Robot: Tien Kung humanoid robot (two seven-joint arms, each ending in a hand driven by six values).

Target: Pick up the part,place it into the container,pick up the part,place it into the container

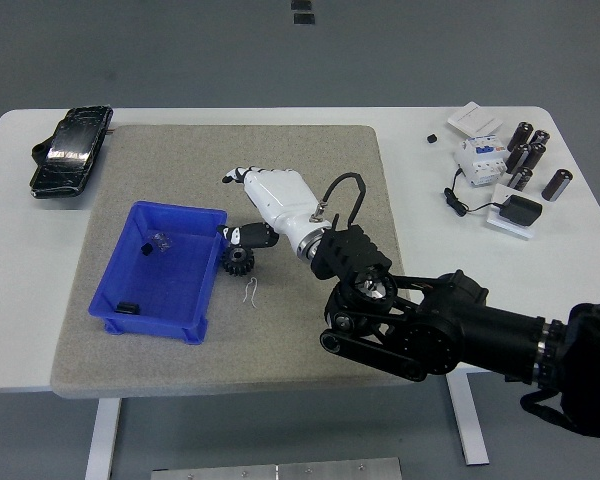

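- Your right hand [265,205] hovers with fingers spread, holding nothing.
- The black gear [238,261] lies on the grey mat [310,170], just beside the blue bin [161,270], under your thumb.
- A small wire spring [250,292] lies nearby.

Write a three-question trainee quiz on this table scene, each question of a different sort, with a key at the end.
1. True or false: the black gear already lies inside the blue bin.
2. Multiple choice: where is the dark phone-like object? A) in the bin B) at the table's far left, off the grey mat C) among the black cylinders on the right.
3. Fill in: the right hand is over the mat, its fingers ____, holding nothing.

Key:
1. False. The gear sits on the mat just outside the bin's right wall.
2. B.
3. Open. The thumb tip is near the gear, but nothing is grasped.
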